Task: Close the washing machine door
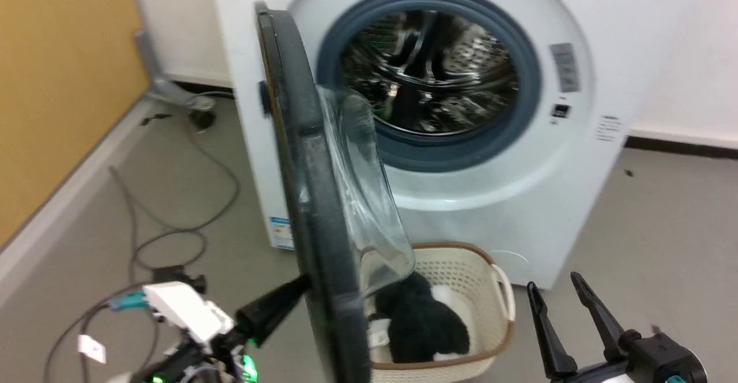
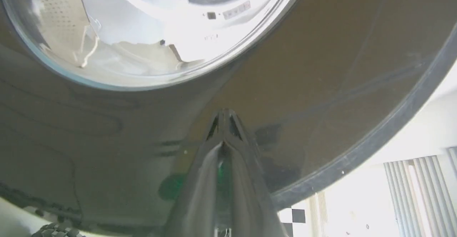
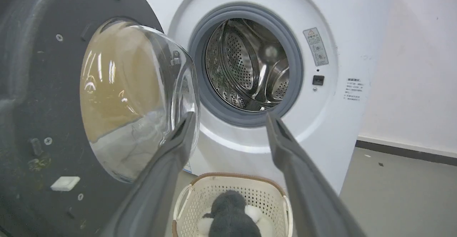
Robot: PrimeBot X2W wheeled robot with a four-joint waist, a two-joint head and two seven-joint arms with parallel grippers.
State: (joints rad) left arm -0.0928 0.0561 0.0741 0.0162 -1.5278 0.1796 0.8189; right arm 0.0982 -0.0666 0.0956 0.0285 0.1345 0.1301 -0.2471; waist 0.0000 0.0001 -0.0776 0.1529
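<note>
The door stands half open, edge toward you, at the left side of the machine, with its inner side turned to the drum. Your left gripper has its fingers pressed together, holding nothing, with the tips touching the door's black outer face. Your right gripper is spread wide and empty, near the basket in front of the machine.
</note>
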